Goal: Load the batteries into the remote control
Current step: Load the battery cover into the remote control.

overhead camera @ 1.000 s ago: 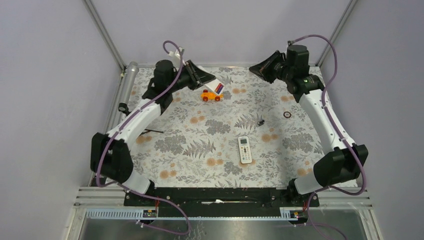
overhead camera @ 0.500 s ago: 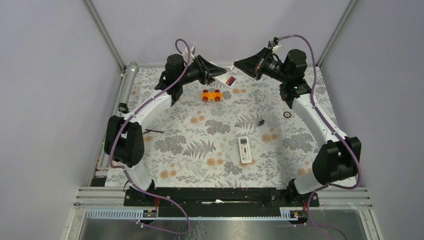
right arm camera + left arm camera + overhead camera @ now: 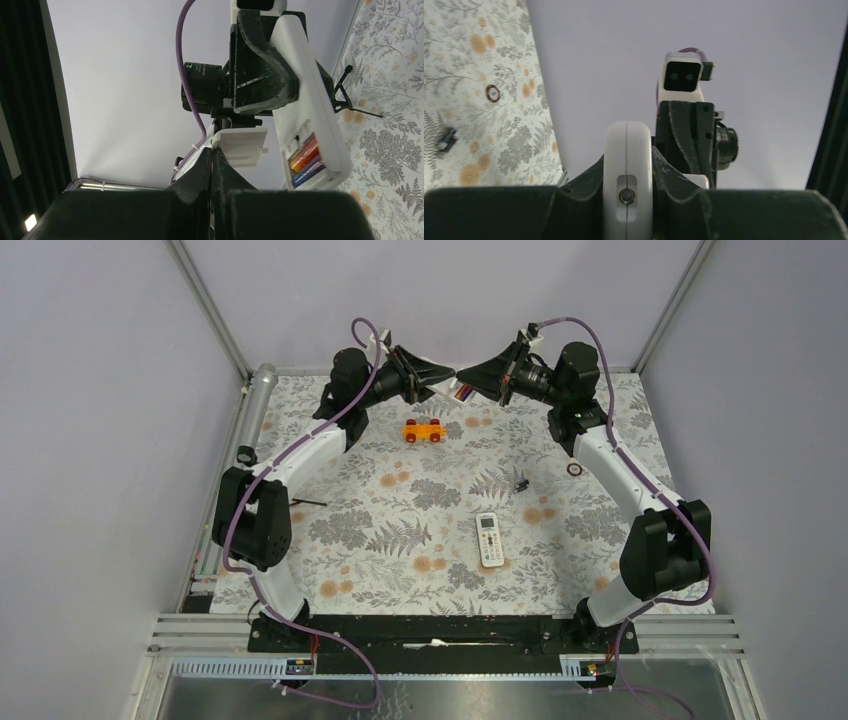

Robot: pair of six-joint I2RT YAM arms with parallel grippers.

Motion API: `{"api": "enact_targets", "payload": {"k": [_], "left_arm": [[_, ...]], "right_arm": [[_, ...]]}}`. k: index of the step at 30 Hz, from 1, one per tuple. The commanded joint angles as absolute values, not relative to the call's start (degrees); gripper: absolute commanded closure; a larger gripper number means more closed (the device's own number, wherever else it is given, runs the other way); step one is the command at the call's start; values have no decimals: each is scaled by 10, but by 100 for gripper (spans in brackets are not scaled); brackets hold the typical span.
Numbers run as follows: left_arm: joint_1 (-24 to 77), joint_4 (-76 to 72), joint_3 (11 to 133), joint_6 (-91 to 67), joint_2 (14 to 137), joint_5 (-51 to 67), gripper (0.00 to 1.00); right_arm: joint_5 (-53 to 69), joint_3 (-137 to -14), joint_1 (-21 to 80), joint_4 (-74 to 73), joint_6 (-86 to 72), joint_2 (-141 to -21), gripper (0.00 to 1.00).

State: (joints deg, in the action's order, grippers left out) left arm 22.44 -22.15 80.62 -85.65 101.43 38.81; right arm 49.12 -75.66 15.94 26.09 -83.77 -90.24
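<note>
You will find no text, brand, number or sign that can be read in any of these views. At the lower right of the right wrist view, the small cylindrical batteries point(image 3: 306, 157) wrapped in red and blue, lying in the open bay of the slim white-edged plastic remote control point(image 3: 312, 100), show only blurred bands of colour. Right of centre in the top view, the small white remote with a pale green screen point(image 3: 489, 539) is too small for its markings to be made out.
</note>
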Motion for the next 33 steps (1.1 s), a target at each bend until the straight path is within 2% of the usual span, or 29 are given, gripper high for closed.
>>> {"api": "enact_targets", "payload": {"k": [1, 12, 33], "left_arm": [[224, -328, 806, -915, 1016, 388, 100], [224, -299, 795, -897, 1004, 388, 100], [222, -317, 789, -906, 997, 395, 100]], "right_arm": [[497, -752, 164, 282, -847, -899, 100], [480, -753, 164, 298, -847, -898, 100], [444, -742, 163, 231, -782, -887, 100]]}}
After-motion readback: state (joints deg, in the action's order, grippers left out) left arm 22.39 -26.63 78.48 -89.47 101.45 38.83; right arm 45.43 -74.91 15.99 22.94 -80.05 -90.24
